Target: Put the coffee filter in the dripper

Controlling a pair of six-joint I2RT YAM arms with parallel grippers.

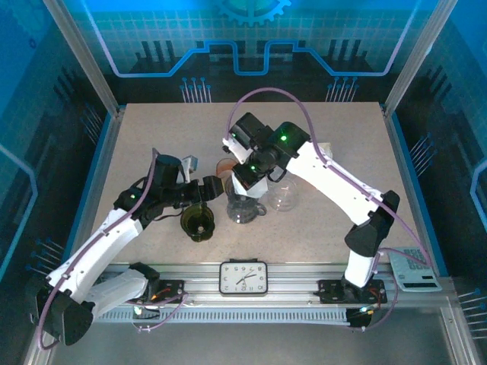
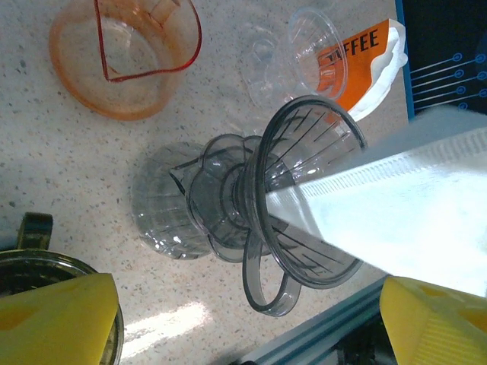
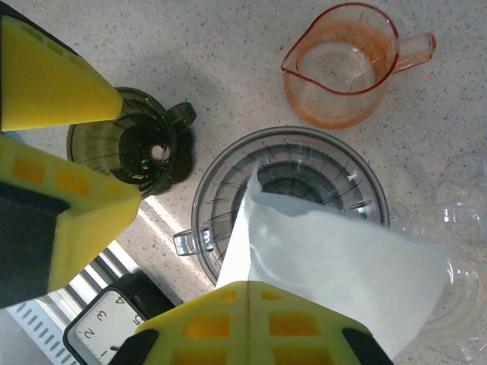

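Pinching the coffee filter (image 3: 335, 266) by its edge, the right claw (image 3: 247, 293) holds its point inside the mouth of the smoky dripper (image 3: 319, 163) to seat it, while the left claw (image 1: 209, 187) hovers alongside, fingers (image 2: 61, 319) apart.

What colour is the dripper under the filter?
The dripper is smoky see-through grey; right wrist view shows it best.

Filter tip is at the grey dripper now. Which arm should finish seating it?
Right. The right fingers are shut on the coffee filter, whose tip points into the dripper. The left fingers hang open and empty beside it.
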